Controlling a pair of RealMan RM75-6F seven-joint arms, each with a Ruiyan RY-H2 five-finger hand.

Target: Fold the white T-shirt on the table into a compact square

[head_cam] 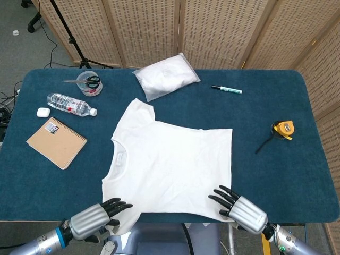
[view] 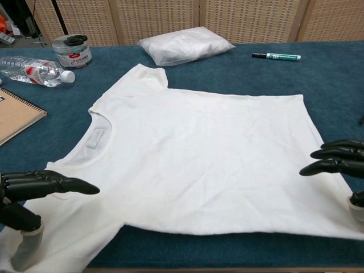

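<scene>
White T-shirt (head_cam: 170, 159) spread flat, front up, on the blue tabletop (head_cam: 276, 175), collar toward the left, hem toward the right, body turned slightly so the far sleeve points at the bagged white item (head_cam: 166, 77). Near edge of the shirt drawn up to the front edge of the tabletop, near sleeve hanging partly over that edge. Left hand (head_cam: 93, 220) at the front left corner of the shirt, gripping the near sleeve: in the chest view, thumb under the cloth and dark fingers (view: 48, 183) extended above it, cloth pinched between. Right hand (head_cam: 241, 210) at the near hem corner, fingers stretched over the cloth; in the chest view, thumb at the cloth edge below the fingers (view: 335, 162), corner of the hem apparently pinched, contact partly cut off by the frame edge. Elsewhere on the tabletop, well apart from the shirt: green marker (head_cam: 227, 89) toward the far edge; yellow tape measure (head_cam: 283, 129) at the right; brown spiral notebook (head_cam: 57, 142) at the left; water bottle (head_cam: 70, 104) lying on its side beyond the notebook; small white case (head_cam: 43, 112) beside the bottle; clear round container (head_cam: 88, 83) with scissors resting across it at the far left.
</scene>
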